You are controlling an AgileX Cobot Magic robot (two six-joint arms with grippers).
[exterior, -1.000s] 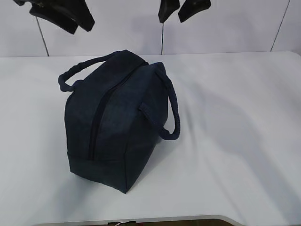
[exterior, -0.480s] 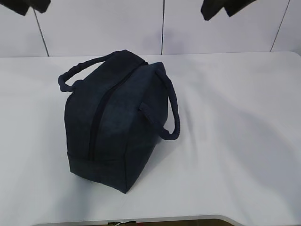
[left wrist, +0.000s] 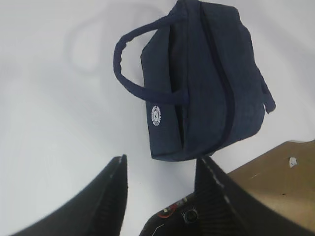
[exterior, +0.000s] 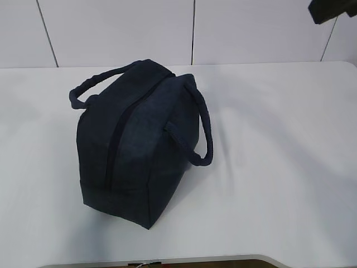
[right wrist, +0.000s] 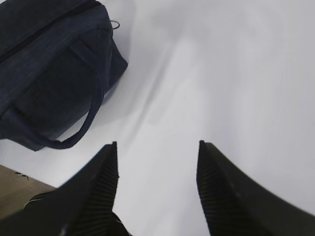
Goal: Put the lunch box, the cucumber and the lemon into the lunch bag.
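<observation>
The dark navy lunch bag (exterior: 136, 139) stands on the white table (exterior: 279, 139), its zipper shut along the top and its two padded handles hanging to the sides. It also shows in the left wrist view (left wrist: 202, 83) with its round white logo (left wrist: 156, 116), and in the right wrist view (right wrist: 47, 69) with a metal ring pull (right wrist: 114, 23). My left gripper (left wrist: 161, 162) is open and empty, high above the table near the bag's end. My right gripper (right wrist: 157, 147) is open and empty over bare table right of the bag. The lunch box, cucumber and lemon are out of view.
White wall panels (exterior: 117, 30) stand behind the table. The table's front edge (exterior: 223, 259) runs along the bottom of the exterior view. A brown floor (left wrist: 280, 182) shows past the table edge in the left wrist view. A dark part of the right arm (exterior: 332, 11) shows at the top right.
Both grippers have risen and moved outward: the left one has left the exterior view, and only a corner of the right arm remains at the top right. The bag has not moved.
</observation>
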